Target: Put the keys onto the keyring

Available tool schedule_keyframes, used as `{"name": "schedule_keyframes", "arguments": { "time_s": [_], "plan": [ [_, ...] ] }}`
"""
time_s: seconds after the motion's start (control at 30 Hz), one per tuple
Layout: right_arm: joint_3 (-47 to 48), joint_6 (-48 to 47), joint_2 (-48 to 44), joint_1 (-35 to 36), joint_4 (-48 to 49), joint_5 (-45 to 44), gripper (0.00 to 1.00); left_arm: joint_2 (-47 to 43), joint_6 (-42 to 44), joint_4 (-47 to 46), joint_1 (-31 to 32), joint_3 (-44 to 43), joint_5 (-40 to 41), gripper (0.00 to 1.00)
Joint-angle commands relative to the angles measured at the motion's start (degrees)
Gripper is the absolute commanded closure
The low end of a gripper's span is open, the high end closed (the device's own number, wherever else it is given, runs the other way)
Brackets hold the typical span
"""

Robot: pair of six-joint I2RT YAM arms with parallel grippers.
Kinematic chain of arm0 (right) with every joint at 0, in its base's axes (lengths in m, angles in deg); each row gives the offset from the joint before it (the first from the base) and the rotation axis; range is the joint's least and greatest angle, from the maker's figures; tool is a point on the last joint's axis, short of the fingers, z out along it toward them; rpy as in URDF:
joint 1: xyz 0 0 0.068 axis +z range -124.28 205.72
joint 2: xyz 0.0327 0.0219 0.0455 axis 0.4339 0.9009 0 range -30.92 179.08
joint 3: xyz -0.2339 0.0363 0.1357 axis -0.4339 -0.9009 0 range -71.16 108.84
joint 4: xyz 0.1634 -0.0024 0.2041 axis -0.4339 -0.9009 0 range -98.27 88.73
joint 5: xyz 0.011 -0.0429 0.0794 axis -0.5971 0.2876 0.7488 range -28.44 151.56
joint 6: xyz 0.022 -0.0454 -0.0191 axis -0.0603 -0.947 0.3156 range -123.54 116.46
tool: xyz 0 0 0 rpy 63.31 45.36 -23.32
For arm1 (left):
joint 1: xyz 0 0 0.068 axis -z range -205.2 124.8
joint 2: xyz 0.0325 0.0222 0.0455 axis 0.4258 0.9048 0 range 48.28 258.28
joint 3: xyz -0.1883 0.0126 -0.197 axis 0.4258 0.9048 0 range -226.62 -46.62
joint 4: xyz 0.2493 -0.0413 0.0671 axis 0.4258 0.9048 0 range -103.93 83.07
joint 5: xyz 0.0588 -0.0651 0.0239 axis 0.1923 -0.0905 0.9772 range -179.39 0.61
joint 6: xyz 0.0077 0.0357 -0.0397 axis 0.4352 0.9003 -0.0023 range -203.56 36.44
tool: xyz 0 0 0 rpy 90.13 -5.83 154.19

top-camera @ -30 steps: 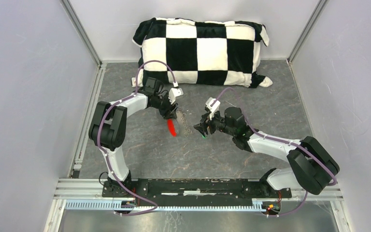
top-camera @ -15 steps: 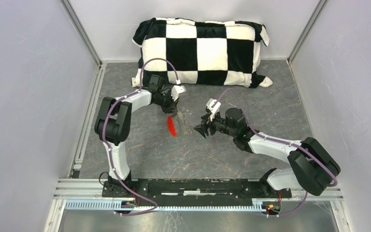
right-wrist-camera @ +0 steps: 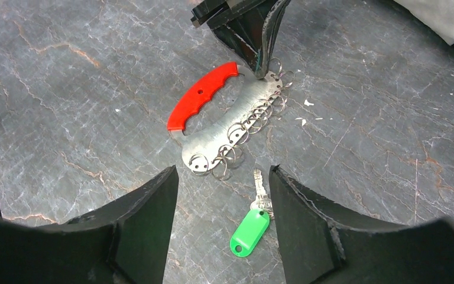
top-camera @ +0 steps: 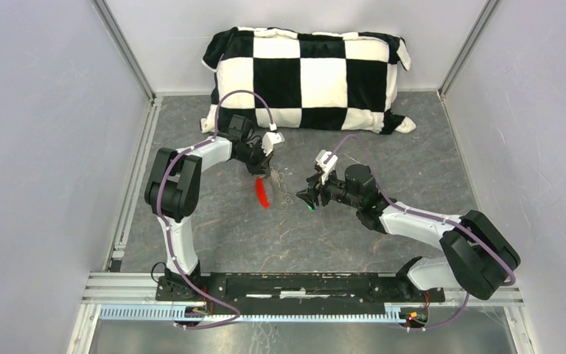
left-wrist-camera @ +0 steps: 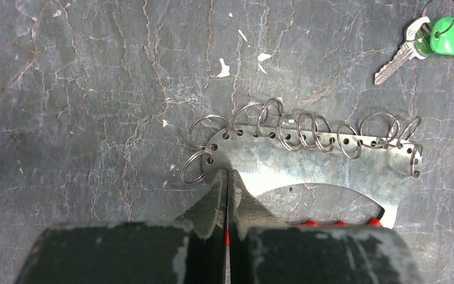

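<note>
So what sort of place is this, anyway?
Probably a robot lab's test booth: plain grey walls enclose a table, a left arm and right arm are bolted to a rail at its edge, and a checkered pillow lies at the back.

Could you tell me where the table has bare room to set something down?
Bare: the table's near strip between the ring plate and the arm bases, and the far right before the pillow. Crowded: the middle, where left gripper, right gripper, plate and green-tagged key meet.

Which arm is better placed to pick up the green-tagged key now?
Right: the right gripper, open, hovers above the green-tagged key; the left gripper is shut, tips at the keyring plate.
</note>
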Motion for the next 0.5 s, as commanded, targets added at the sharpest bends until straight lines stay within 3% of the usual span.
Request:
{"name": "schedule_keyframes", "arguments": {
  "time_s": [0.0,0.1,0.13,0.17,0.27,0.33,0.47],
  "plan": [
    [0.1,1.5,-2.2,-0.6,3.2,1.0,0.37,-2.5,-0.5,-1.8,0.4,-1.5,-0.1,0.98],
    [-0.4,1.8,-3.0,-0.8,3.5,1.4,0.37,-2.8,-0.6,-1.7,0.4,-1.6,0.0,0.98],
    [-0.5,1.8,-3.3,-1.0,3.6,1.6,0.36,-2.9,-0.1,-1.7,0.4,-1.5,0.2,0.86],
    [-0.7,1.9,-3.4,-1.2,3.8,1.7,0.35,-3.1,0.9,-1.7,0.5,-1.1,0.3,0.64],
    [-0.9,2.2,-3.5,-1.2,4.1,2.6,0.34,-3.6,4.6,-1.7,0.4,-0.6,0.8,0.34],
    [-1.1,2.6,-3.2,-1.3,4.6,3.2,0.34,-3.5,7.3,-1.0,0.6,-1.0,1.3,0.26],
    [-1.5,3.6,-2.5,-1.3,6.0,4.2,0.34,-1.1,12.4,2.5,0.8,-4.7,2.5,0.25]
  ]
}}
